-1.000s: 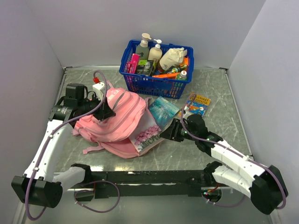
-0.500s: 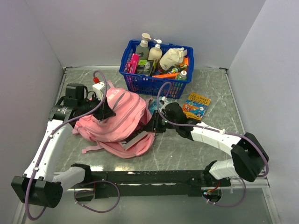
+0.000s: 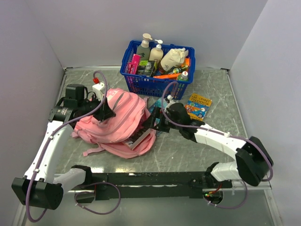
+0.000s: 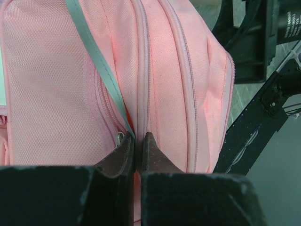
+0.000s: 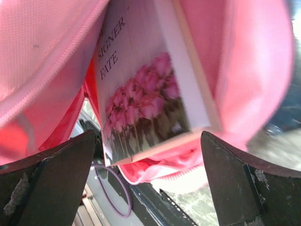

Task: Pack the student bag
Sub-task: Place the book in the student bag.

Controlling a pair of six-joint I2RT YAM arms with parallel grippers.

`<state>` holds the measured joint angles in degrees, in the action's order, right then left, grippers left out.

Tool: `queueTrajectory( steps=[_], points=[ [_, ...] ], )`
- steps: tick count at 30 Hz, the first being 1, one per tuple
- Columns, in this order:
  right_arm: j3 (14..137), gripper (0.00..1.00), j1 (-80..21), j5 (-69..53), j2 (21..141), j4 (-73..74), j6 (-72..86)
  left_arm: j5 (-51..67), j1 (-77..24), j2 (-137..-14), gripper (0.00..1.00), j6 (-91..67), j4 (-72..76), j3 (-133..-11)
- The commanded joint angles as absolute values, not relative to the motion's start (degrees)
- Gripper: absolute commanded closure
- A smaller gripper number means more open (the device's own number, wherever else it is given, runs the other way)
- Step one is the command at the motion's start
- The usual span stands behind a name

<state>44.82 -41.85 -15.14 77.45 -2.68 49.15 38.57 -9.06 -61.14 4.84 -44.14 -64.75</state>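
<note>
The pink bag [image 3: 117,122] lies left of centre, mouth facing right, its top seam pinched tight by the left gripper [image 4: 138,148], while the nearer right gripper [image 5: 148,141], jaws spread wide, sits just right of that mouth, behind a rose-covered book [image 5: 141,89] pointing lengthwise inside.

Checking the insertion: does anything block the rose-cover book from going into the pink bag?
Nothing visible does. The book sits partway in the mouth of the student bag, the open right hand behind it.
</note>
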Motion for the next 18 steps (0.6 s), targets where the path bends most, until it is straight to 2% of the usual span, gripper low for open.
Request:
queueTrajectory(
  steps=[1,3,5,7,8,9,10,11,12,18],
  points=[
    [39.91,0.0,-39.11,-18.27,71.99,-9.82,51.15,45.18,-9.23,-59.5,0.99,4.13,-35.69,-69.43],
    [39.73,0.0,-39.98,-19.07,70.93,-9.93,50.8,45.18,-9.23,-59.59,0.99,3.87,-35.42,-69.43],
    [40.6,0.06,-41.04,-18.11,70.4,-6.43,49.66,45.09,-9.23,-59.5,0.99,3.87,-35.42,-69.61],
    [39.99,0.24,-42.53,-18.02,69.44,-5.97,48.96,45.09,-9.23,-59.59,0.99,3.78,-35.51,-69.79],
    [38.69,0.34,-43.15,-17.76,69.0,-6.32,49.13,45.09,-9.23,-59.59,0.99,3.87,-35.59,-69.87],
    [38.06,0.69,-43.59,-17.84,68.21,-7.02,49.04,44.91,-9.23,-59.59,0.99,3.87,-35.6,-69.87],
    [37.53,0.83,-44.29,-17.84,68.03,-7.29,48.69,44.74,-9.23,-59.5,0.99,3.87,-35.6,-69.87],
    [36.92,0.9,-44.56,-17.84,67.85,-7.29,48.34,44.82,-9.23,-59.5,0.99,3.95,-35.6,-69.79],
    [36.83,0.95,-45.0,-17.58,68.03,-6.95,48.08,44.82,-9.23,-59.5,0.99,3.87,-35.6,-69.87],
    [37.44,0.96,-46.84,-18.02,72.68,-8.08,48.16,45.53,-9.14,-59.85,0.99,3.52,-35.77,-70.92]
  ],
)
